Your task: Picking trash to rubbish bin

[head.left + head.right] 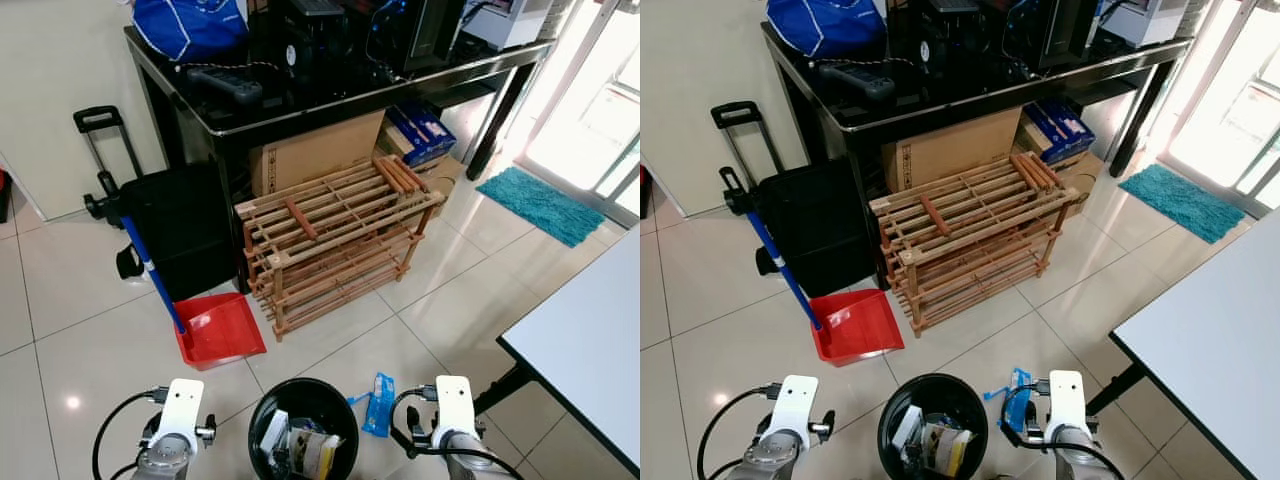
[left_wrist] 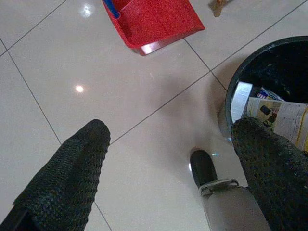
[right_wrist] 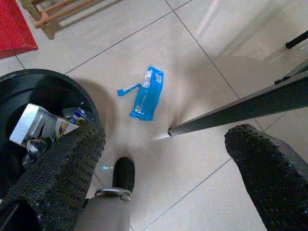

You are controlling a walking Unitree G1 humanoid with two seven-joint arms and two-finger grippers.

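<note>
A blue plastic wrapper (image 1: 379, 404) (image 3: 147, 94) lies flat on the tiled floor just right of the black rubbish bin (image 1: 265, 408) (image 3: 29, 81). The bin holds paper and packaging (image 1: 300, 447). My right gripper (image 3: 168, 159) hangs above the floor near the wrapper, open and empty, with one finger (image 3: 62, 168) over the bin's rim. My left gripper (image 2: 168, 163) is open too, over bare tiles left of the bin (image 2: 240, 77), holding nothing. Both wrists (image 1: 181, 405) (image 1: 453, 402) show at the bottom of the eye views, either side of the bin.
A red dustpan (image 1: 218, 328) with a blue handle sits ahead left. Behind it stand a wooden shoe rack (image 1: 335, 235), a black trolley case (image 1: 180, 225) and a black table (image 1: 300, 105) over cardboard boxes. A white table (image 1: 590, 340) with black legs (image 3: 240, 108) is close on the right.
</note>
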